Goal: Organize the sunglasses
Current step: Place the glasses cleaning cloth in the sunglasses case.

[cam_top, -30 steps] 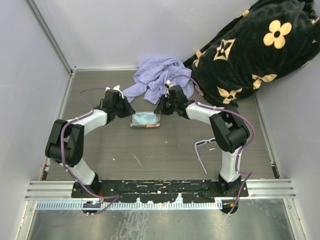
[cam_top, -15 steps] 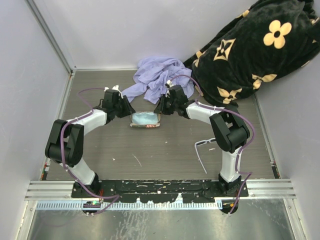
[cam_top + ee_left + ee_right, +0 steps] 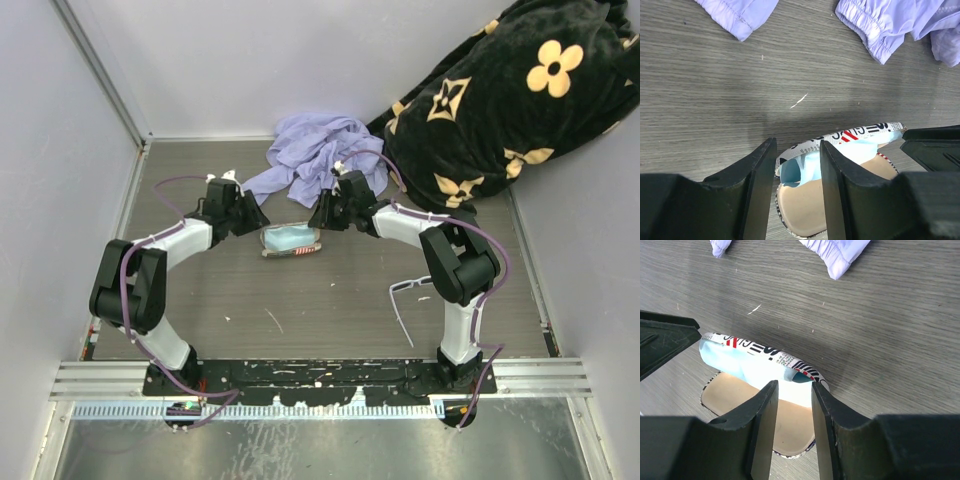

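The sunglasses (image 3: pixel 408 289) lay flat on the table (image 3: pixel 330 310) at its near right. They were just beside the right arm's upright lower link, and 1 slim white arm of the frame pointed toward the near edge. Neither gripper touched them, and they sat well apart from the case (image 3: pixel 291 241) in the middle of the table.

Both arms reached inward to that case, 1 at each end. The left gripper (image 3: pixel 250 222) was at its left end and the right gripper (image 3: pixel 322 216) at its right end. The case lay on its side with its printed red, black and white rim up, and a blue cloth (image 3: pixel 288 236) was tucked inside.

In the left wrist view, the left gripper (image 3: pixel 797 145) had its jaws narrowly apart. The end of the case (image 3: pixel 860 132) and a fold of the blue cloth (image 3: pixel 800 167) filled the gap, over a tan lining. I could not tell whether the fingers pressed on the case or only straddled it.

The right wrist view showed much the same. The right gripper (image 3: pixel 793 384) had a narrow gap, the blue cloth (image 3: pixel 735 360) showed inside it, and the rim of the case (image 3: pixel 765 351) ran just past the fingertips. Here too the grip could not be told.

A crumpled purple garment (image 3: pixel 315 150) lay just behind the case, near both grippers. A black blanket (image 3: pixel 500 100) with a cream flower pattern was heaped in the far right corner.
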`<state>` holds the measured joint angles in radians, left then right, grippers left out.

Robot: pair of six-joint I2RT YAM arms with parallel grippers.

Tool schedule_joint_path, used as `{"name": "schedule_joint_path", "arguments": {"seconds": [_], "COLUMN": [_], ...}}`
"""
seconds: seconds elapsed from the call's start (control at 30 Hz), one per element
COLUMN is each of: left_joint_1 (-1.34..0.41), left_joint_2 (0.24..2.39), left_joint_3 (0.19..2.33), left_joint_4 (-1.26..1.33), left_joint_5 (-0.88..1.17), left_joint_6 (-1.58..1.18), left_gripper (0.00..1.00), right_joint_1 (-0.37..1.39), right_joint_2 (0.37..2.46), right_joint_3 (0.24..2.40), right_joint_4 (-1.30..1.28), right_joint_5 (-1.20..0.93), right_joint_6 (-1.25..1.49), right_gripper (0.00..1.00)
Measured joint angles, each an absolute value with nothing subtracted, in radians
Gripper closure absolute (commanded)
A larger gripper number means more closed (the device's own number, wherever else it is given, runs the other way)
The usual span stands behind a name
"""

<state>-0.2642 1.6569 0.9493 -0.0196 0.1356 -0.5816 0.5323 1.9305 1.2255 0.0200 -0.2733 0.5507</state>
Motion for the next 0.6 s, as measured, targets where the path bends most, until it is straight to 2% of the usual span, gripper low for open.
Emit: {"name": "schedule_joint_path", "arguments": {"seconds": [0.37, 0.6], "left_joint_1": [-0.250, -0.243], "left_joint_2": [1.606, 1.590], "left_joint_3": [0.949, 0.959], "left_joint_4": [-0.030, -0.045], "left_joint_5": [0.135, 0.159], "left_joint_6": [-0.577, -0.549], "left_gripper": [0.48, 0.47], "right_joint_1": [0.526, 0.512], "right_joint_2": [1.872, 1.725], "right_joint_3": [1.225, 1.160], "right_joint_4": [0.012, -0.005], "right_joint_5": [-0.240, -0.197], "right_joint_6": [0.517, 0.491], "right_gripper": [0.56, 0.55]}}
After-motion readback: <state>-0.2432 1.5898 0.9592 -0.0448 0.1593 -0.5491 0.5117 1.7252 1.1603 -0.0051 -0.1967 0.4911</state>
